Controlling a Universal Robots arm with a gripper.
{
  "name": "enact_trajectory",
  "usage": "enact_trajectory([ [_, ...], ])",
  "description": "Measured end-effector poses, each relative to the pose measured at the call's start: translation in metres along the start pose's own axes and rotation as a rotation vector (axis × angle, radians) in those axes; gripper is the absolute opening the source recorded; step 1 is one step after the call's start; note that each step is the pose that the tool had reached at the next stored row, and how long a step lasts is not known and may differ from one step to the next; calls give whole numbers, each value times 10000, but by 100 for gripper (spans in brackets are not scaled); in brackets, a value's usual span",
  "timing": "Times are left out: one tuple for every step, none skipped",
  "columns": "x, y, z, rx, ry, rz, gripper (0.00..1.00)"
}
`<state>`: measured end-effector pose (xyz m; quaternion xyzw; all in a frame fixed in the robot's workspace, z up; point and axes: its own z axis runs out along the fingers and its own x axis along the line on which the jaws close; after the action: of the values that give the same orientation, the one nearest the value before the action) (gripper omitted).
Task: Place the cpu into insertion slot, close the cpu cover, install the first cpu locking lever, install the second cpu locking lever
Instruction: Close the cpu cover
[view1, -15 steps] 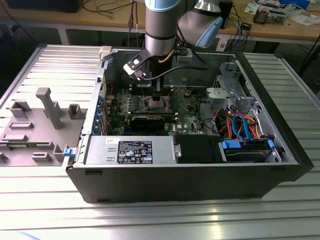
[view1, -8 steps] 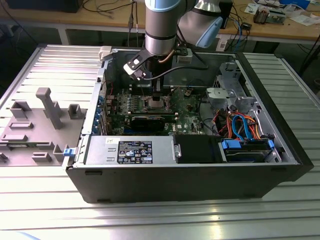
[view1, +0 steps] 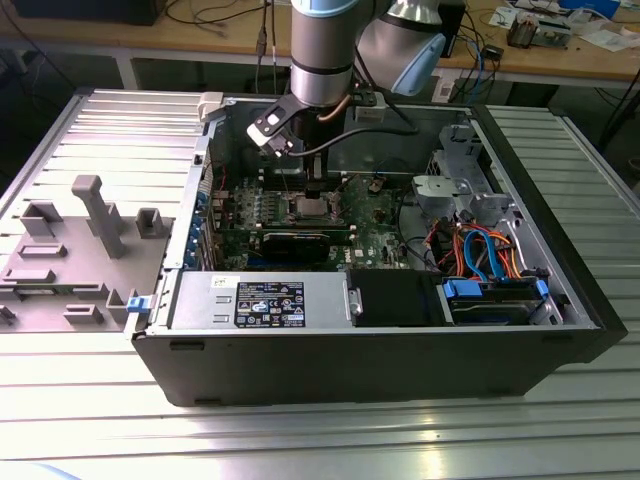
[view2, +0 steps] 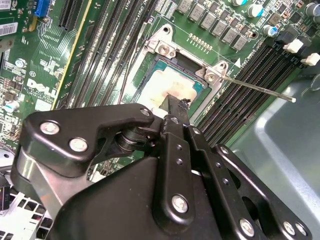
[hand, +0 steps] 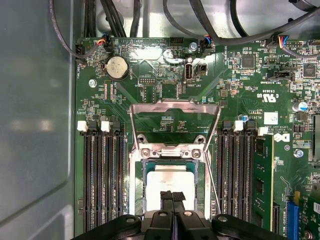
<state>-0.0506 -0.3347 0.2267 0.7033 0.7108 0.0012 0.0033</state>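
Your gripper (hand: 172, 196) has its fingers pressed together and pinches nothing. The tips hang right over the cpu (hand: 167, 181); I can't tell whether they touch it. The cpu lies flat in the insertion slot (hand: 141, 180) on the green motherboard (hand: 240, 85), so the placing step looks done to me. The cpu cover (hand: 172, 106) stands swung open beyond its hinge, and a thin locking lever (view2: 257, 89) juts free to one side. By my reading you're at the cover step — it calls for catching the cover's far edge and tipping it down squarely without nudging the chip or snagging that lever.
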Motion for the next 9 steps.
enact_trajectory([
  [0, 0, -5, 1, 0, 0, 11],
  [0, 0, -5, -1, 2, 0, 11],
  [0, 0, -8, 0, 1, 0, 11],
  [0, 0, -10, -1, 1, 0, 11],
  [0, 0, -10, 0, 1, 0, 11],
  [0, 0, -10, 0, 1, 0, 11],
  [0, 0, -11, 0, 0, 0, 11],
  [0, 0, -11, -1, 2, 0, 11],
  [0, 0, -14, 0, 1, 0, 11],
])
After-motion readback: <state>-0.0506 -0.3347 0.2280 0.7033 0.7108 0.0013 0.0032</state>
